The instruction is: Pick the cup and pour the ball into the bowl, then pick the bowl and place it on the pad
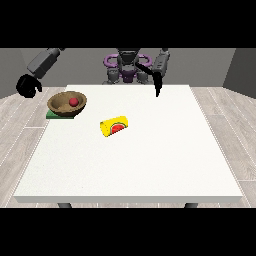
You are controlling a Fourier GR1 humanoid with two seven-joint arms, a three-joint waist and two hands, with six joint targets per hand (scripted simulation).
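- Hand at the view's left (28, 86) hangs off the worktop's edge, up and to the left of the bowl, holding nothing; its fingers look curled into a fist.
- Hand at the view's right (157, 86) hangs over the far edge of the worktop (130, 165), fingers straight and pointing down, touching nothing.
- Nearest the left-side hand, the brown bowl (67, 103) sits on the green pad (52, 115) at the worktop's left edge, with the red ball (74, 102) inside it.
- Further out, the yellow cup (114, 125) lies on its side near the middle, well apart from the bowl and from both hands.
- By my reading, pouring and placing are both done, so what remains is clearing away.
- To do that well, keep the left-side hand away from the bowl's rim, since the bowl overhangs the pad toward the worktop's middle and a nudge could tip it.
- Leave the cup where it lies; it may roll if touched.
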